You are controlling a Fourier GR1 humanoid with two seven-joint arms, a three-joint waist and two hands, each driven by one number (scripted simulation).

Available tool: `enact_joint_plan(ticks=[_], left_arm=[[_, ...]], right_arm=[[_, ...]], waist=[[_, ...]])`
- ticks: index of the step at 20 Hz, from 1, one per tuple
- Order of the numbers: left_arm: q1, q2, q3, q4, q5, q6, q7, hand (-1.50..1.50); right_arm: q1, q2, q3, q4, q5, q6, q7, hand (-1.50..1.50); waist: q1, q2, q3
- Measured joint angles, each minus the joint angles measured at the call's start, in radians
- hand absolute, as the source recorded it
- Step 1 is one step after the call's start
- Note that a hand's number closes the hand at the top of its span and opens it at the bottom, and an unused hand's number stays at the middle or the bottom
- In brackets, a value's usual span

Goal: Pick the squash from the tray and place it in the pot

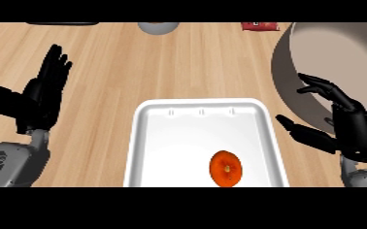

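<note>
Orange squash [226,168] lies in white tray [203,107], lower right part, untouched. Grey pot [287,63] cut off by view's right edge. Right hand [342,126] beside tray, fingers spread, empty. Left hand [41,94] open, fingers straight, over wooden surface [179,63].

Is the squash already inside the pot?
No, the orange squash lies in the white tray, apart from the large pot at the right, and neither hand holds it.
</note>
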Motion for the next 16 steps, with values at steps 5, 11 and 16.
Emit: enact_joint_plan(ticks=[5,11,16], left_arm=[[0.027,-0.002,0.019,-0.046,0.001,0.001,0.029,0.0],[0.041,-0.003,0.026,-0.084,-0.004,-0.001,0.055,0.0],[0.035,-0.019,0.008,-0.092,-0.02,0.004,0.064,0.0]], right_arm=[[0.134,-0.013,0.018,-0.121,0.026,0.019,-0.038,-1.5],[0.192,-0.154,0.075,-0.27,0.083,0.134,0.181,-1.5],[0.154,-0.263,0.171,-0.378,0.158,0.251,0.449,-1.5]], waist=[[-0.004,0.009,0.013],[-0.002,0.018,0.022],[0.007,0.023,0.024]])
